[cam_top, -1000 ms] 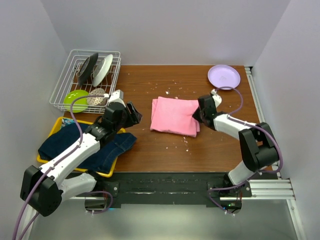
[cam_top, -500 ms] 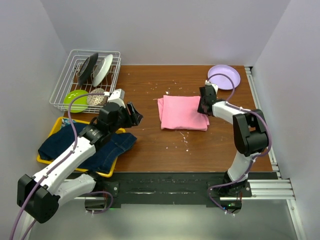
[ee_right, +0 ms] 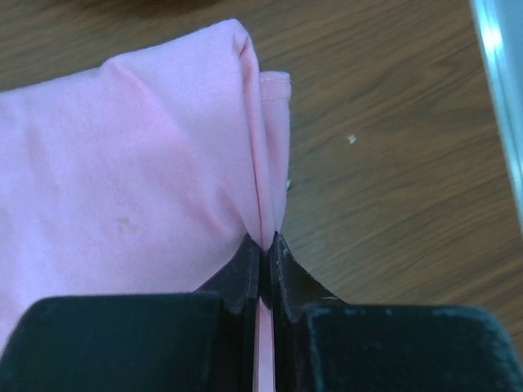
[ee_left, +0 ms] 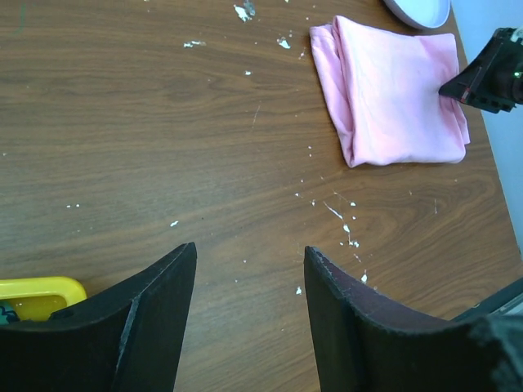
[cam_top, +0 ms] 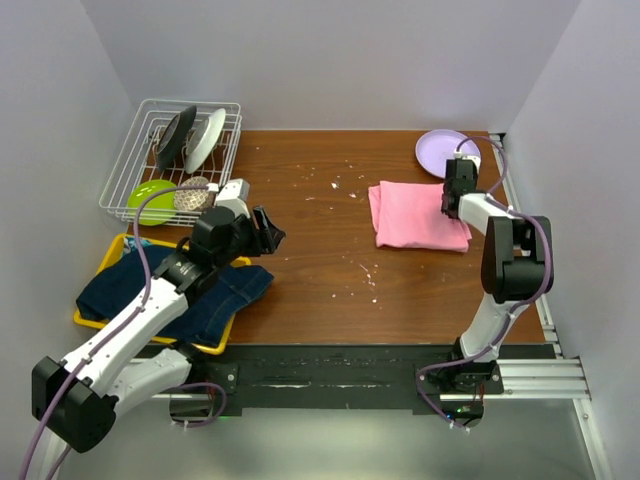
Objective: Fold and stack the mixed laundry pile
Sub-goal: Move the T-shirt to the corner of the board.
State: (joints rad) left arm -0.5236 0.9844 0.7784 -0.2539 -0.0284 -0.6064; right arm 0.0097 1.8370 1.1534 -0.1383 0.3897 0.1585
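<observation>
**Folded pink shirt being pinched at the right side of the counter**

Top external view: The pink T-shirt point(cam_top: 415, 215), folded into a flat rectangle, is being shown lying on the right part of the wooden counter point(cam_top: 330, 290), just near of a lilac plate point(cam_top: 447, 152). Its right-hand edge is being gripped by the right tool point(cam_top: 453, 205), which is clenched on the cloth. The left tool point(cam_top: 270, 228) is being held above bare wood at the left, well apart from the shirt, with its jaws released and nothing between them. A dark blue denim jacket point(cam_top: 190, 295) is being carried by a yellow tray point(cam_top: 110, 250) at the near left corner, partly under the left arm. A wire rack point(cam_top: 130, 160) with dishes and a green bowl point(cam_top: 150, 198) are being seen beyond the tray.

Left wrist view: The left tool point(ee_left: 249, 255) is being shown with both dark fingers spread wide over the counter, which is being dotted by white specks point(ee_left: 347, 227). The pink T-shirt point(ee_left: 392, 94) is being framed at the upper right, its right edge being met by the right tool point(ee_left: 448, 91). A corner of the yellow tray point(ee_left: 41, 294) is being caught at the lower left.

Right wrist view: A fold of the pink T-shirt point(ee_right: 139, 180) is being squeezed between the closed fingers of the right tool point(ee_right: 265, 245), with the shirt's corner reaching away from the fingertips. Bare counter point(ee_right: 384, 163) is being shown to the right, and a metal rail point(ee_right: 498, 49) at the upper right.
</observation>
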